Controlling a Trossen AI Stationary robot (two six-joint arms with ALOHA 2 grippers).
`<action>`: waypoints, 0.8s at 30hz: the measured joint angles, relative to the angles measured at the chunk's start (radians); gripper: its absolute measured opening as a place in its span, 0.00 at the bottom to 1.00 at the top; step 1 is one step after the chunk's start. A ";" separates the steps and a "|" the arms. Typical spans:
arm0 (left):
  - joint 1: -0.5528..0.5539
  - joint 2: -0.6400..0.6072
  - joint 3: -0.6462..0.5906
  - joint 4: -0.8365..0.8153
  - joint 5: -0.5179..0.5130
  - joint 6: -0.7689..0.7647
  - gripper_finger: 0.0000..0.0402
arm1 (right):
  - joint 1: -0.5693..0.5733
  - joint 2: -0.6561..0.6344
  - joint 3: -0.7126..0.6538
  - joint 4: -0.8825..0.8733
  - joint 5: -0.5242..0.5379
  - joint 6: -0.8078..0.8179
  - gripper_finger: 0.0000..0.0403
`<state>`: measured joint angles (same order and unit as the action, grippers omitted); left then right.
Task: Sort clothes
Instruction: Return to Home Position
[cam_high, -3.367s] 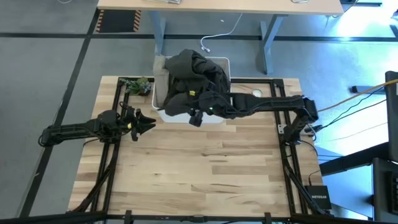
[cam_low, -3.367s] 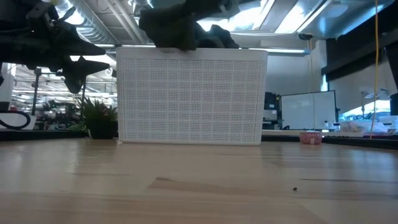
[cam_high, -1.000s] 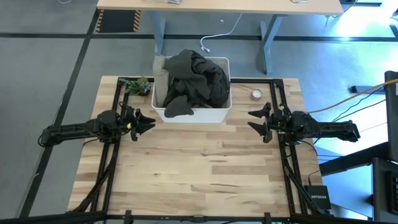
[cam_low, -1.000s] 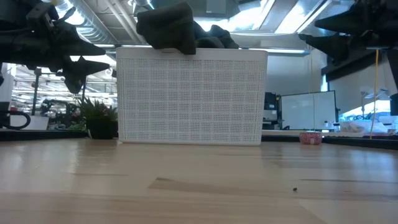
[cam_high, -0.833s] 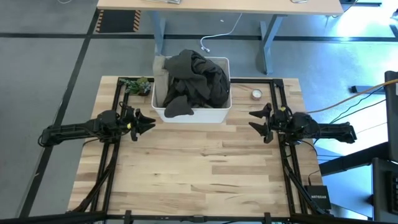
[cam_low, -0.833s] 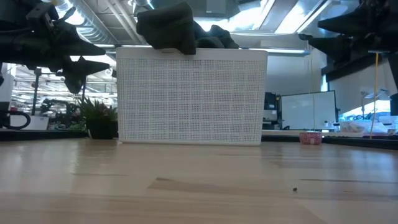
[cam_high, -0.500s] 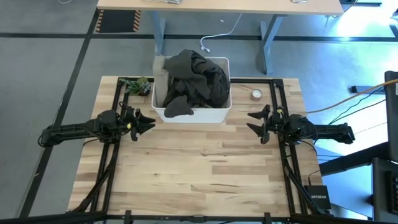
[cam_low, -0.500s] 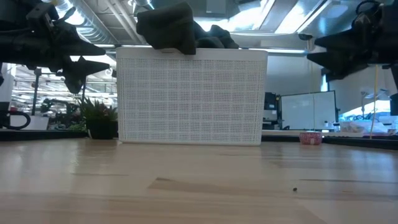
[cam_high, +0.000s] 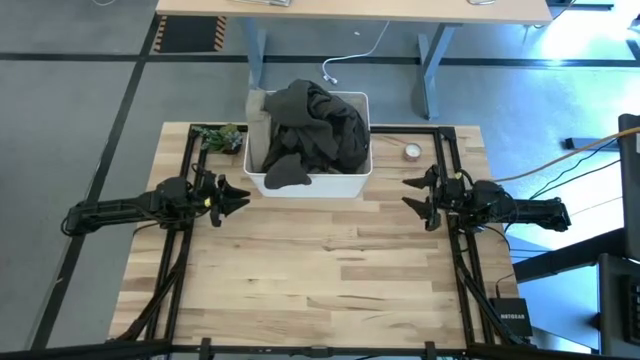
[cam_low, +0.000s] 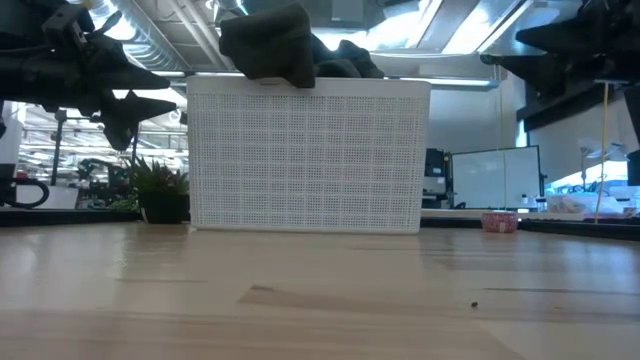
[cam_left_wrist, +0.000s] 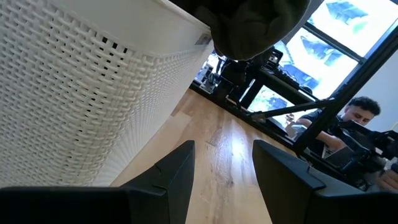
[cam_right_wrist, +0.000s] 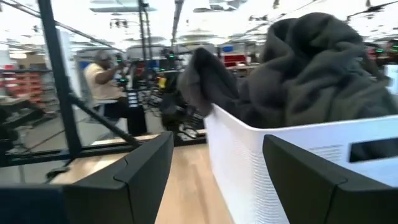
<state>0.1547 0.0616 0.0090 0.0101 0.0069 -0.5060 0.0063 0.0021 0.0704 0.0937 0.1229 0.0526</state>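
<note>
Overhead first: shows clothes (cam_high: 308, 135) heaped dark in white bin (cam_high: 310, 185) at far middle of tabletop (cam_high: 330, 270), one fold draped over near rim. Places left end effector (cam_high: 238, 198) by left edge and right end effector (cam_high: 410, 193) by right edge, both well apart from bin, fingers spread, holding nothing. Adds small plant (cam_high: 220, 137) and tape roll (cam_high: 412, 151) flanking bin.

Low view: hides bin's inside, gives only garment humps above lattice wall.

Left wrist: catches draped fold close up, wide gap between own fingers, person (cam_left_wrist: 351, 115) beyond.

Right wrist: looks over rim at heap, own fingers wide, second person (cam_right_wrist: 102, 78) in room behind.
</note>
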 joint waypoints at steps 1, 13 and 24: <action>0.000 0.000 0.000 0.000 0.000 0.000 0.39 | 0.000 0.000 0.000 0.002 -0.013 0.003 0.67; 0.000 0.000 0.000 0.000 0.000 0.000 0.39 | 0.000 0.007 -0.063 -0.035 0.197 0.130 0.67; 0.000 0.000 0.000 0.000 0.000 0.000 0.39 | 0.000 0.006 -0.063 -0.044 -0.091 0.050 0.67</action>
<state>0.1547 0.0615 0.0093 0.0101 0.0069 -0.5060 0.0063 0.0078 0.0074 0.0502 0.0323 0.1022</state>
